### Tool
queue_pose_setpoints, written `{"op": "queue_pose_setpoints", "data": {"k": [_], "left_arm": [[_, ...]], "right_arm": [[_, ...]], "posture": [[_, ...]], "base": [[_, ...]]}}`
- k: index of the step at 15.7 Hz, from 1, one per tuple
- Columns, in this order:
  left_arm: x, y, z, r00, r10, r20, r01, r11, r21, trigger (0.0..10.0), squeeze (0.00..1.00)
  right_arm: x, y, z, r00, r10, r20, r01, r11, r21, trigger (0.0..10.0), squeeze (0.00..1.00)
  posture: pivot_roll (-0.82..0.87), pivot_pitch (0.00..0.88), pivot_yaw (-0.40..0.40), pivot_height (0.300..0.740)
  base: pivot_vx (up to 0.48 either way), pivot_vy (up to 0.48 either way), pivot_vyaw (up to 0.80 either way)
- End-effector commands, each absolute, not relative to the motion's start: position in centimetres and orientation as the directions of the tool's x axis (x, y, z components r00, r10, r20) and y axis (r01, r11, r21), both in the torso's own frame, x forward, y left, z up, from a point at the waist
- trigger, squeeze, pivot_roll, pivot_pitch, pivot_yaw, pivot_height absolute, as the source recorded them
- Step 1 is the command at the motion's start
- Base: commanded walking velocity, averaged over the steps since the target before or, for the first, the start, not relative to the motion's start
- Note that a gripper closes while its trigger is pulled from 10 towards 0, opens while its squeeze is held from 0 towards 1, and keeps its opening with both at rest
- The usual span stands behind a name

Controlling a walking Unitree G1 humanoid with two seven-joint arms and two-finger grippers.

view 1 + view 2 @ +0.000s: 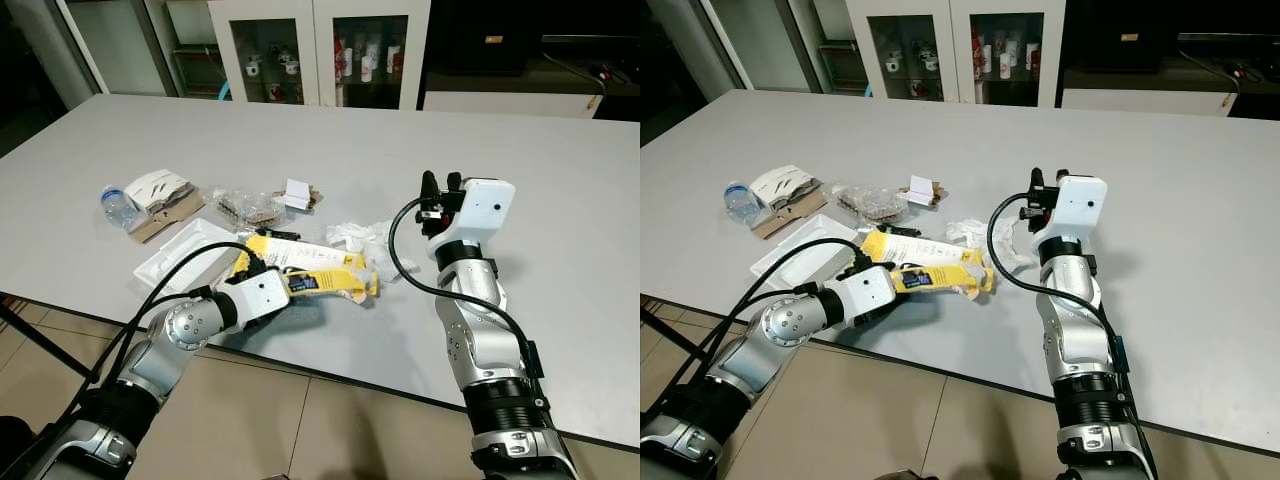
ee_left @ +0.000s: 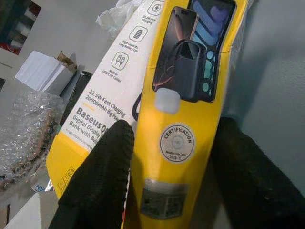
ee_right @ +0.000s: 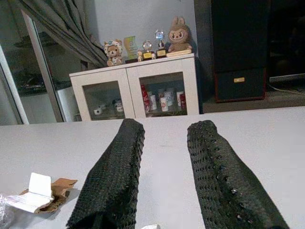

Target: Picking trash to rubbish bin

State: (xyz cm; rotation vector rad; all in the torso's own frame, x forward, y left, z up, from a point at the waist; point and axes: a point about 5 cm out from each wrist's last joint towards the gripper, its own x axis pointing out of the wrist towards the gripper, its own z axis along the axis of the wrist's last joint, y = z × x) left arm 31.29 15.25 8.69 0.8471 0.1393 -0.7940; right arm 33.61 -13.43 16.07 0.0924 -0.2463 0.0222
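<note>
A yellow and white power-bank package (image 1: 325, 272) lies among the trash near the table's front edge. My left gripper (image 1: 255, 272) is open around its near end; in the left wrist view a black finger (image 2: 102, 176) stands beside each long side of the package (image 2: 186, 71). Crumpled white wrapping (image 1: 360, 238) lies just behind the package. My right gripper (image 1: 441, 183) is raised above the table to the right of the trash, pointing away toward the far side, open with nothing between its fingers (image 3: 114, 176).
A white tray (image 1: 170, 262) sits left of the package. Behind it lie a bubble-wrap bag (image 1: 245, 205), a small white box on torn cardboard (image 1: 298, 194), a crushed paper carton (image 1: 158, 193) and a plastic bottle (image 1: 118, 207). A glass-door cabinet (image 1: 320, 50) stands beyond the table.
</note>
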Motion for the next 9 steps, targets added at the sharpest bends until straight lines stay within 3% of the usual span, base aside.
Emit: {"op": "queue_pose_setpoints", "data": {"k": [1,9], "left_arm": [[31.32,15.62,8.68,0.72,-0.563,-0.405,0.669,0.408,0.622,0.0,0.0],[31.17,15.61,8.51,0.712,-0.568,-0.413,0.676,0.398,0.62,0.0,0.0]], "right_arm": [[33.92,-12.96,16.49,0.968,0.029,0.249,-0.052,0.995,0.088,10.0,0.0],[33.94,-12.87,16.46,0.968,0.033,0.247,-0.056,0.995,0.088,10.0,0.0]], "posture": [[0.02,0.013,0.1,0.74],[0.02,0.013,0.098,0.74]], "base": [[0.0,0.0,0.0],[0.0,0.0,0.0]]}}
